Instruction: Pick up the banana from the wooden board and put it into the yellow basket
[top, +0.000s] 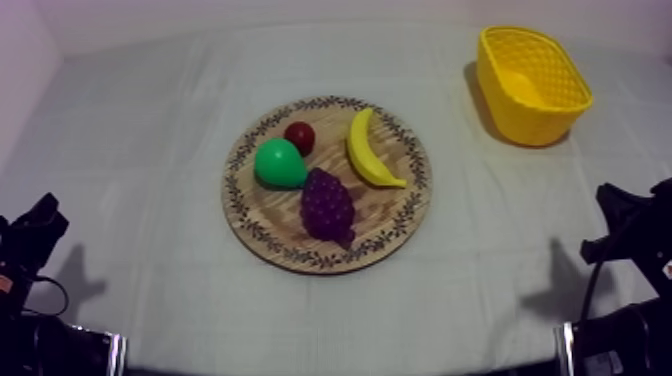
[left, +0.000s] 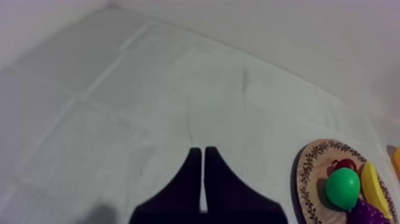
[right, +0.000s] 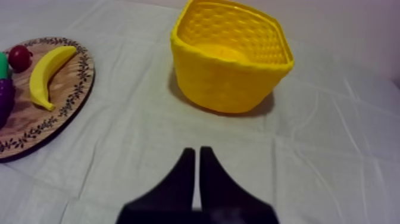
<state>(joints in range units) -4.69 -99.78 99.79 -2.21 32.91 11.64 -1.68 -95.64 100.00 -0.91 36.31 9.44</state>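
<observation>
The curved yellow banana (top: 365, 150) is laid on the wooden board (top: 398, 205), apart from the yellow basket (top: 535, 125); left gripper (left: 203, 150) and right gripper (right: 197, 150) are closed narrow.

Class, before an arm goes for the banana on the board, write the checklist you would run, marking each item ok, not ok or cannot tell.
1. Banana lies on the wooden board, nothing on it: ok.
2. Banana apart from the grapes: ok.
3. Yellow basket upright, mouth up: ok.
4. Right gripper open for a grasp: not ok, shut.
5. Left gripper away from the board: ok.
</observation>
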